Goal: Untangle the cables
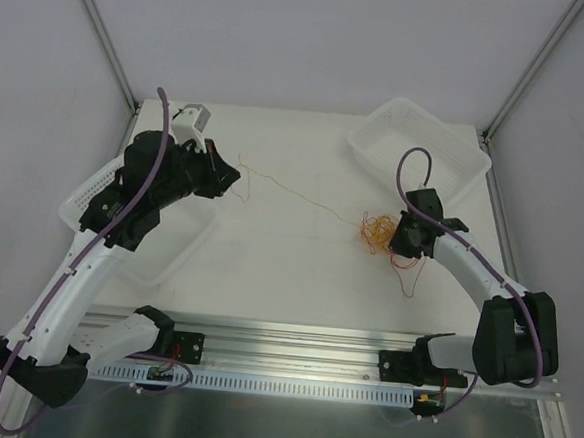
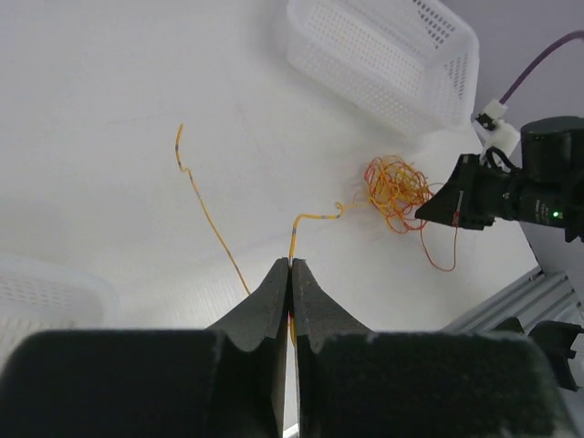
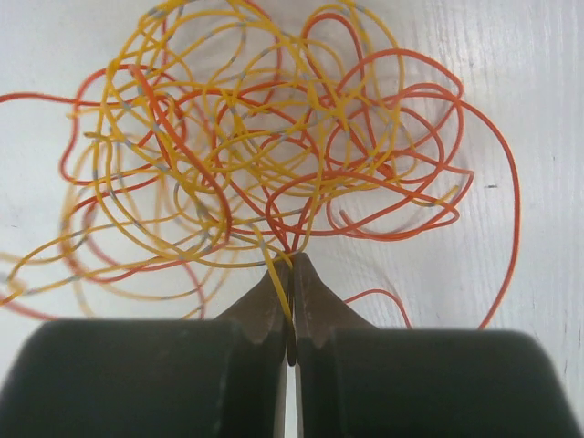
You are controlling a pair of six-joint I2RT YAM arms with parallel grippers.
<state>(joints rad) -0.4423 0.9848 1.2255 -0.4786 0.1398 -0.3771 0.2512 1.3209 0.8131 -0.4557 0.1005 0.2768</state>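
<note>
A tangle of thin yellow-orange and red-orange cables (image 1: 377,231) lies on the white table right of centre. It fills the right wrist view (image 3: 274,146) and shows in the left wrist view (image 2: 397,192). My right gripper (image 1: 403,243) (image 3: 291,262) is shut on strands at the tangle's near edge. One yellow strand (image 1: 294,191) runs left from the tangle to my left gripper (image 1: 237,180) (image 2: 291,265), which is shut on it. The strand's free end (image 2: 196,187) trails past the left fingers. A red-orange loop (image 1: 408,277) hangs out below the tangle.
A white perforated basket (image 1: 438,134) stands at the back right, close behind the right arm. Another white basket (image 1: 93,190) lies at the left under the left arm. An aluminium rail (image 1: 293,344) runs along the near table edge.
</note>
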